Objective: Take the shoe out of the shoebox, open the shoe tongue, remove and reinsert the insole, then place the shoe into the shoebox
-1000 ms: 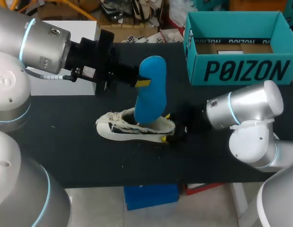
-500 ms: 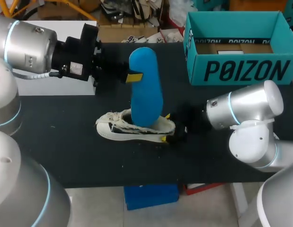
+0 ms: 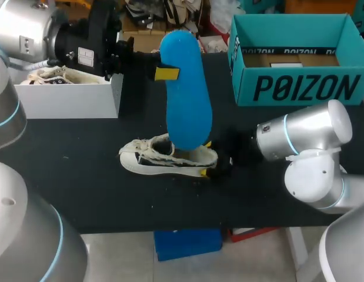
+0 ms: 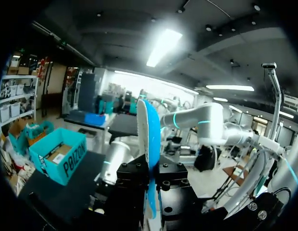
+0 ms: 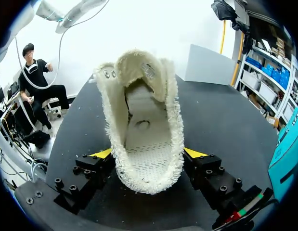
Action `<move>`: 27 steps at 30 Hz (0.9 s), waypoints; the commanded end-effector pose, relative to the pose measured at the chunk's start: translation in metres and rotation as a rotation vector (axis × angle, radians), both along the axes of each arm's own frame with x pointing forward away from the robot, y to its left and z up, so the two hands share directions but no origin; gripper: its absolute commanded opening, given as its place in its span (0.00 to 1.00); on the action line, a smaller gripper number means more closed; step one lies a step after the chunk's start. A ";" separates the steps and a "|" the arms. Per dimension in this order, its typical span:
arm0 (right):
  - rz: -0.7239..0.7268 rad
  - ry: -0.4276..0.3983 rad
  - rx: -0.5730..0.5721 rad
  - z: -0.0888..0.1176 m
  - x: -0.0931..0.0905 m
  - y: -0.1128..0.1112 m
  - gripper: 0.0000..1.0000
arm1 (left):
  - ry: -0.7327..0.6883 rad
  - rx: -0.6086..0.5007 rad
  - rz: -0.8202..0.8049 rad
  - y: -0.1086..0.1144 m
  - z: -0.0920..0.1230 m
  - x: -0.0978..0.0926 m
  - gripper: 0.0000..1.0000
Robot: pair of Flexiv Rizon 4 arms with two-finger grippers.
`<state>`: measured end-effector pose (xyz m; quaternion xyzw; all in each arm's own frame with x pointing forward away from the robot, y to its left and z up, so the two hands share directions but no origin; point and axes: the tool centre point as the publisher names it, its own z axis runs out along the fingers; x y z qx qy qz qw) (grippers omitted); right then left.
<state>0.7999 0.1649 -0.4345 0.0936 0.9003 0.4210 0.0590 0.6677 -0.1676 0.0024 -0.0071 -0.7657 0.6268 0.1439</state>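
Observation:
A blue insole point(image 3: 184, 94) hangs upright in the air over the cream shoe point(image 3: 155, 158), which lies on the black table. My left gripper point(image 3: 165, 73) is shut on the insole's upper part. In the left wrist view the insole point(image 4: 148, 144) stands edge-on between the fingers. My right gripper point(image 3: 206, 158) is shut on the shoe's heel, one yellow tip on either side. From the right wrist, the shoe point(image 5: 144, 130) points away from my right gripper point(image 5: 148, 155), tongue raised, its inside bare. The teal shoebox point(image 3: 299, 88) stands open at the back right.
A white box point(image 3: 70, 97) stands at the back left of the table, with pale things inside. The black table top point(image 3: 82, 182) stretches in front of the shoe. In the left wrist view the teal shoebox point(image 4: 57, 155) lies off to one side, below the gripper.
My left arm has lifted the insole higher and drawn back toward the rear left, so the insole's lower end has left the shoe. The right arm and shoe have stayed still.

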 end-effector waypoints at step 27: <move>-0.001 0.001 -0.003 -0.003 0.000 0.000 0.00 | 0.168 -0.063 -0.107 -0.006 0.038 0.007 0.00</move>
